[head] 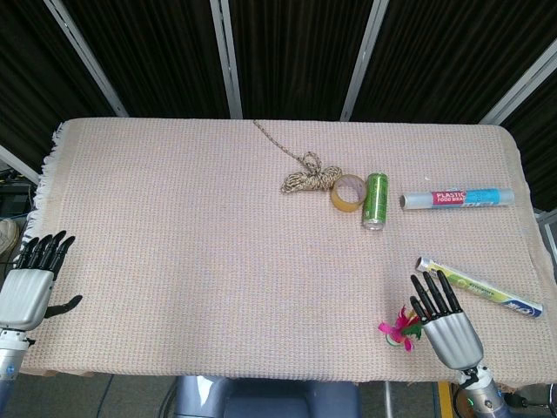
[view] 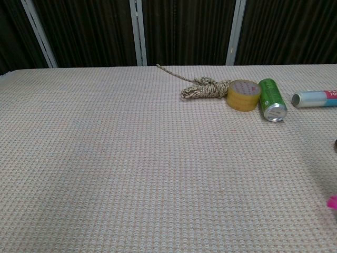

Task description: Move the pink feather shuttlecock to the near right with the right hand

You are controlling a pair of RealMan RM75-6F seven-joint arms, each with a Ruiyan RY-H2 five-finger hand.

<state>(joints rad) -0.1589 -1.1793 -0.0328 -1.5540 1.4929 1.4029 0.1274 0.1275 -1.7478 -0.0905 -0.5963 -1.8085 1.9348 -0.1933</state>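
Lab bench (head: 174,226), black-curtained frame (head: 296,52)

Right hand (head: 452,332) fingers straight, low; left hand (head: 26,292) open, idle

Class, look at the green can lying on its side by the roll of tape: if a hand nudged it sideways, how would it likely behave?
The green can lies on its side, so a sideways push would probably roll it rather than slide it. The woven cloth might slow it a little. The tape roll lies close beside it, so rolling that way would likely stop early.
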